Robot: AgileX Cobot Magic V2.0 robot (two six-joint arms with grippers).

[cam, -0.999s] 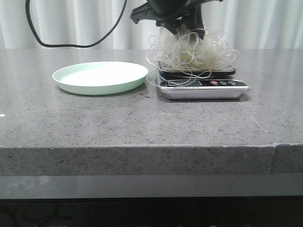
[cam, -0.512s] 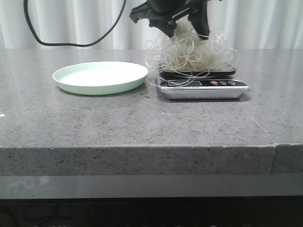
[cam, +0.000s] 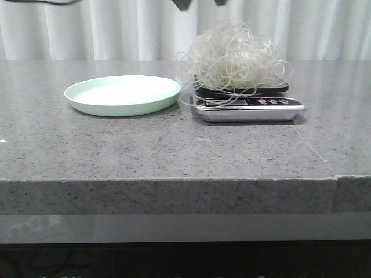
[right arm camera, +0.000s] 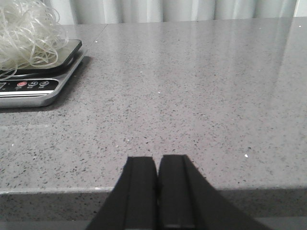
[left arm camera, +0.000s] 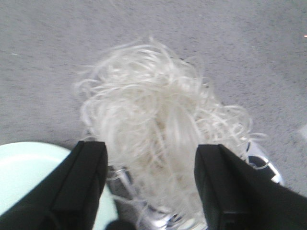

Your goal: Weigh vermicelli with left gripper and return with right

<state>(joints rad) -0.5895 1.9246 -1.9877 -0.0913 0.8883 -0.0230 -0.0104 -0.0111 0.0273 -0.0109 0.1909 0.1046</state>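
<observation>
The vermicelli (cam: 233,57), a fluffy whitish tangle, rests on the black pan of the silver scale (cam: 249,109). It also shows in the left wrist view (left arm camera: 158,129) and the right wrist view (right arm camera: 26,33). The mint-green plate (cam: 123,94) lies empty to the left of the scale. My left gripper (left arm camera: 151,158) is open above the vermicelli, its black fingers (left arm camera: 86,182) clear of the strands; only its tips (cam: 184,4) show at the top edge of the front view. My right gripper (right arm camera: 157,165) is shut and empty at the table's front edge, right of the scale (right arm camera: 33,88).
A grey speckled stone table (cam: 174,150) carries everything, with a seam at its front right (cam: 336,179). White curtains (cam: 116,29) hang behind. The plate's edge shows in the left wrist view (left arm camera: 19,167).
My left gripper has let go of the vermicelli and risen almost out of the front view. The vermicelli stays on the scale and has fluffed up.
</observation>
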